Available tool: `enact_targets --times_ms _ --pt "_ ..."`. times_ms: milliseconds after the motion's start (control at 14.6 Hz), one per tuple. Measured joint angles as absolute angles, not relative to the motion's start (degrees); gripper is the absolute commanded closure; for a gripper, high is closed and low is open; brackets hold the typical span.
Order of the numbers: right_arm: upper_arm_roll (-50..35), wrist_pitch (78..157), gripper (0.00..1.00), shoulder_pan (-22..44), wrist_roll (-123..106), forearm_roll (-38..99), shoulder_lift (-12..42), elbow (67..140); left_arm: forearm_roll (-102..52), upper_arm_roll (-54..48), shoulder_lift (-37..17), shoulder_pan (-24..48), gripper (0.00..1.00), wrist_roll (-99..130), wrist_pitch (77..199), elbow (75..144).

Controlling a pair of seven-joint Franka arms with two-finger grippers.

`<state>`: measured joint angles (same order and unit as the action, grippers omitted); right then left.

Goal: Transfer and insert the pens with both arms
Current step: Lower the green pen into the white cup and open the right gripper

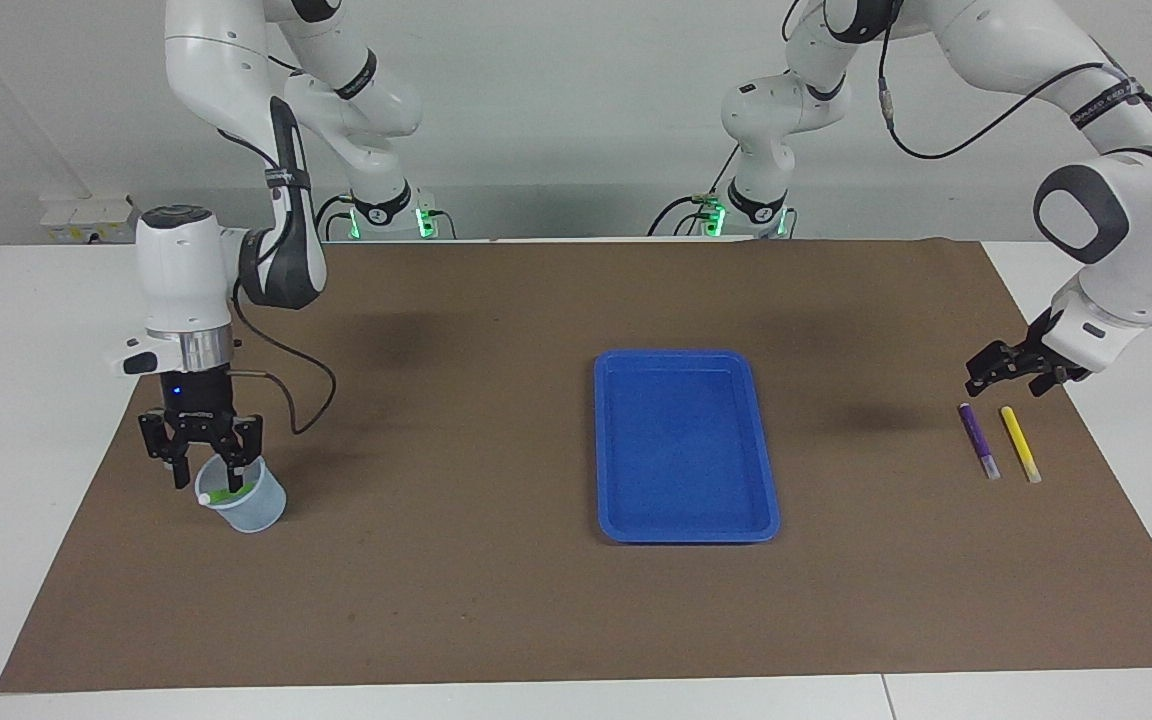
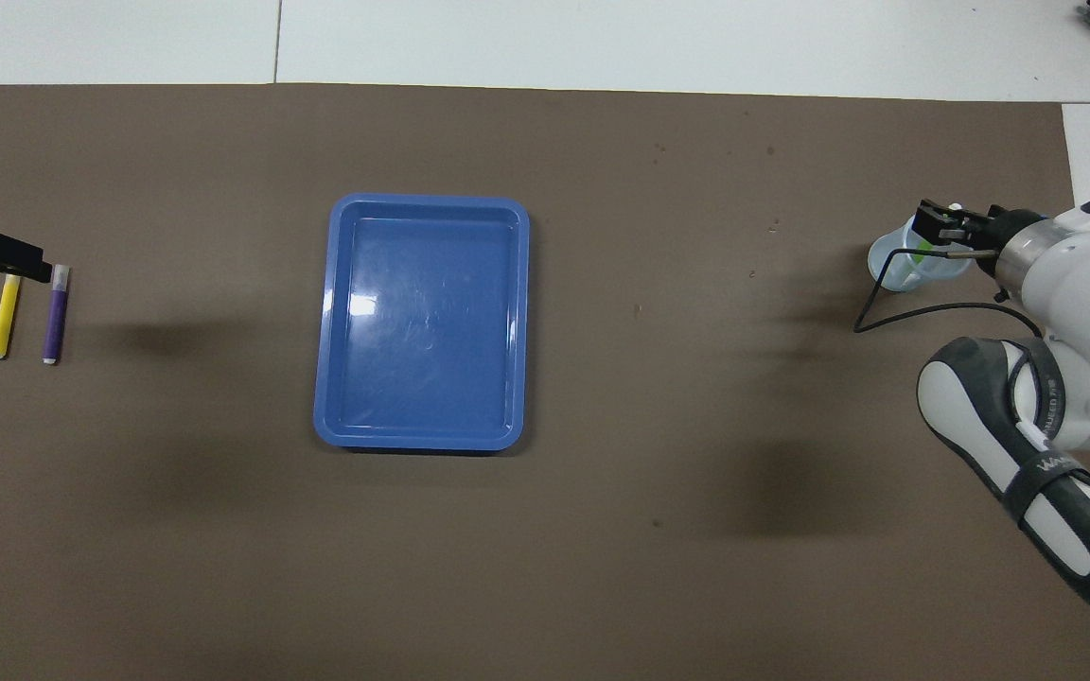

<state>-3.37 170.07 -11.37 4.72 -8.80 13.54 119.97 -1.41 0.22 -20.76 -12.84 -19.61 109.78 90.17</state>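
Observation:
A bright green pen (image 1: 233, 491) stands slanted inside a pale translucent cup (image 1: 258, 512) at the right arm's end of the table. It also shows in the overhead view (image 2: 923, 251). My right gripper (image 1: 208, 472) is open, its fingers at the cup's rim either side of the pen's whitish end; it shows in the overhead view (image 2: 952, 232) too. A purple pen (image 1: 976, 438) and a yellow pen (image 1: 1018, 440) lie side by side on the brown mat at the left arm's end. My left gripper (image 1: 1011, 378) hangs open and empty well above the pens' ends farther from the robots.
An empty blue tray (image 1: 686, 356) lies at the middle of the brown mat (image 1: 476, 600). It also shows in the overhead view (image 2: 427, 200). A black cable loops from the right wrist beside the cup.

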Motion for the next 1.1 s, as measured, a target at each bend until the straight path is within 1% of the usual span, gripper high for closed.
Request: enact_targets --times_ms 137,274,479,753,958,1095 --pt "-3.4 169.8 0.00 -11.3 5.2 -8.8 13.5 119.6 -1.4 0.2 -24.0 -13.7 0.00 -21.4 111.6 88.5" --pt "-3.5 166.0 0.00 -10.2 7.5 -8.8 13.2 118.3 -1.6 0.1 -26.3 -14.3 0.00 -22.3 114.8 87.7" --pt "-3.6 155.6 0.00 -7.5 10.9 -8.8 10.9 115.5 -1.8 -0.3 -28.5 -14.4 0.00 -22.6 118.6 87.6" --pt "-3.6 141.6 0.00 -4.9 12.3 -8.8 5.4 113.6 -2.1 -0.9 -30.6 -14.4 0.00 -22.6 121.7 87.8" --pt "-3.6 127.2 0.00 -3.1 12.3 -8.8 2.2 109.0 -3.2 -0.9 -31.6 -14.4 0.00 -22.6 123.4 89.0" --pt "-3.7 119.5 0.00 -2.1 12.3 -8.8 1.1 105.2 -4.5 -0.7 -32.9 -14.5 0.00 -22.6 124.3 89.4"
